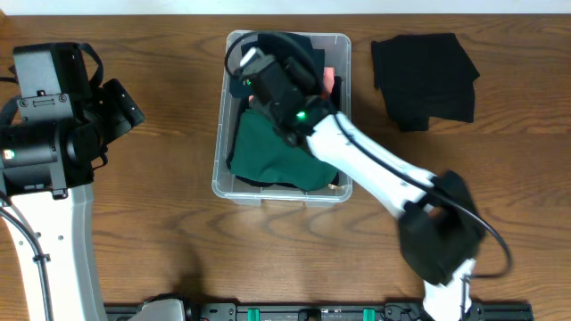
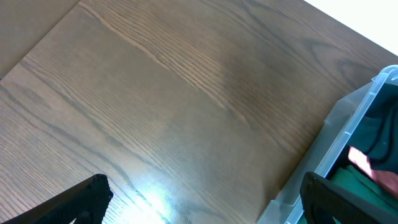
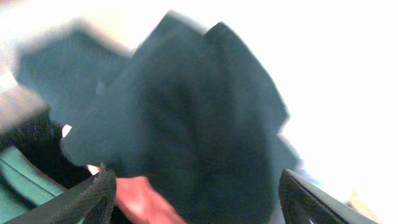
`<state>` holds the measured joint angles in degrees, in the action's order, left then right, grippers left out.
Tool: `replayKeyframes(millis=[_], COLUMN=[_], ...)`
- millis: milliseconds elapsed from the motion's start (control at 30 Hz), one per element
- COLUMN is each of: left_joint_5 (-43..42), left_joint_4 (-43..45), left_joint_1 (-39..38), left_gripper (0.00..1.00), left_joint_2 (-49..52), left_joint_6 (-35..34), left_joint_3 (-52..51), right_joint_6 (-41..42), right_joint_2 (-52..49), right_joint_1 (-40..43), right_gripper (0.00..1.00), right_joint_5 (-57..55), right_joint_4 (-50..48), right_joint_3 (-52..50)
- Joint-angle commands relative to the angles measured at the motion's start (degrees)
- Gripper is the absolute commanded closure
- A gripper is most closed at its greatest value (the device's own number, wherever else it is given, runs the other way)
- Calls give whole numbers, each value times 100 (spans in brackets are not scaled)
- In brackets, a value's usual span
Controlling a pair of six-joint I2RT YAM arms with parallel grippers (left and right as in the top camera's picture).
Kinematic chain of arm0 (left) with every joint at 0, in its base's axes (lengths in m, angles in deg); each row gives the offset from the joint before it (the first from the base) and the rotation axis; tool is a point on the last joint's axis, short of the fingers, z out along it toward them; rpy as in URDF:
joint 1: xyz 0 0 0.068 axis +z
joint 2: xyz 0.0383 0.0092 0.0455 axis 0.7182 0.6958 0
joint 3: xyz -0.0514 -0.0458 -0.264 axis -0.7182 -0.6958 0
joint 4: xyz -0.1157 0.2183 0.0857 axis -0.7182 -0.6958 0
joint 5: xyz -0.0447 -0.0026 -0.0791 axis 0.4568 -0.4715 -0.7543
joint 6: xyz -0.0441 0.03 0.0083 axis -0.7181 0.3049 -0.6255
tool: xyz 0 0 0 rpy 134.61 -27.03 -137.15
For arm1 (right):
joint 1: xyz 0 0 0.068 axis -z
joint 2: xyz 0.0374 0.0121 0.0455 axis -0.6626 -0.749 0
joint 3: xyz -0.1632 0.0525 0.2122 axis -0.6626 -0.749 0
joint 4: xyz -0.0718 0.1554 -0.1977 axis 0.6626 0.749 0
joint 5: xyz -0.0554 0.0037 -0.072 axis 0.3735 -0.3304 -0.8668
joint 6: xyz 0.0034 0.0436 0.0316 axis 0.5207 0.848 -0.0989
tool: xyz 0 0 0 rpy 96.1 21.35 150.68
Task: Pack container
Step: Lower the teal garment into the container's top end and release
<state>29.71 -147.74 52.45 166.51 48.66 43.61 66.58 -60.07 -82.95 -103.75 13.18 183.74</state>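
The clear container [image 1: 219,183] stands mid-table and holds a green cloth [image 1: 268,152], dark cloths and a pink-red piece [image 1: 328,80]. My right gripper [image 1: 259,67] reaches over the container's far end. In the right wrist view its fingers [image 3: 196,186] are spread wide and open, just above a blurred dark teal cloth [image 3: 186,112] with the pink-red piece [image 3: 140,199] beside it. My left gripper [image 1: 125,111] hangs over bare table left of the container. It is open and empty [image 2: 205,193], with the container's corner [image 2: 348,124] at its right finger.
A folded black cloth [image 1: 424,78] lies on the wooden table to the right of the container, near the far edge. The right arm's white link [image 1: 375,165] crosses over the container's front right corner. The left arm's base stands at the left.
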Motion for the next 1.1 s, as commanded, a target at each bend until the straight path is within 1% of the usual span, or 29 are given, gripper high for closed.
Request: replayKeyframes(millis=[0, 33, 67, 133, 233, 300, 367, 533, 667, 767, 900, 1067], left_joint_5=[68, 68, 66, 68, 68, 68, 68, 68, 66, 66, 66, 68], left_joint_4=[-2, -2, -2, -2, -2, -2, -2, -2, -2, -2, -4, -2], left_joint_1=[28, 28, 28, 28, 28, 28, 28, 28, 28, 28, 28, 28], left_gripper=[2, 2, 2, 2, 2, 2, 2, 2, 2, 2, 2, 2], left_joint_2=[24, 24, 24, 24, 24, 24, 24, 24, 24, 24, 24, 24], left_joint_6=[98, 98, 98, 98, 98, 98, 98, 98, 98, 98, 98, 98], left_joint_3=[22, 22, 22, 22, 22, 22, 22, 22, 22, 22, 22, 22], right_joint_6=[439, 590, 704, 1008, 1550, 1871, 2138, 2319, 2389, 2597, 2922, 2911], right_joint_2=[529, 553, 555, 496, 304, 111, -153, -756, -1235, -1609, -1893, -1808], right_joint_1=[269, 356, 435, 671, 984, 1130, 1233, 1266, 1224, 1233, 1252, 1224], right_gripper=[27, 31, 38, 57, 79, 87, 91, 99, 99, 99, 99, 99], right_joint_5=[28, 68, 136, 535, 1305, 1676, 1987, 2566, 2590, 2568, 2568, 2566], right_joint_4=[-26, -26, -24, 17, -24, -170, -448, -1261, -1740, -1692, -1285, -1161], right_joint_3=[48, 48, 48, 44, 44, 44, 44, 44, 44, 44, 44, 46])
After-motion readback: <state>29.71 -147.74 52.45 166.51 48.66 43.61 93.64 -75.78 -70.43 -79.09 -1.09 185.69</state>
